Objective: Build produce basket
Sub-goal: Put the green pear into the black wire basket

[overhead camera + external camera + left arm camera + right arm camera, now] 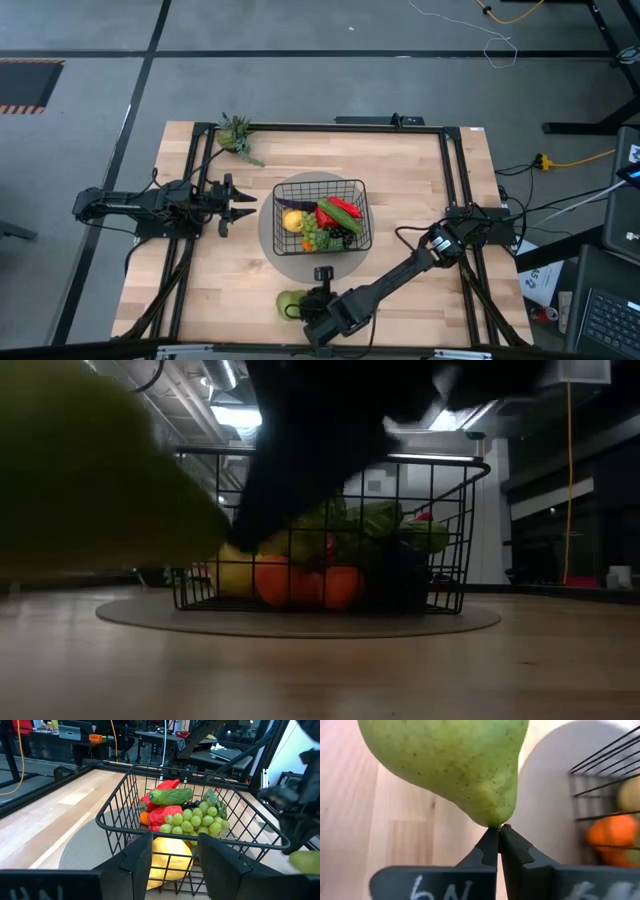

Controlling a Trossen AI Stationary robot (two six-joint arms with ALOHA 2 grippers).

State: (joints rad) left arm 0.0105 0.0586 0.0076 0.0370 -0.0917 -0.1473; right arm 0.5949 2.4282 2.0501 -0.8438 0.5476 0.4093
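The basket (321,214), already well filled, sits mid-table with bare wood all round, but the green pear (451,766) is outside near the front edge, and the right gripper (498,839), pinched shut on its narrow end, holds it, while the left gripper (174,854) waits parted beside the basket.

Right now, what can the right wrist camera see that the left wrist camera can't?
Only the right wrist view shows the right hand shut, its tips at the narrow end of the pear. Only the left wrist view shows the grapes, the cucumber and the open left hand. Both show the basket and an orange.
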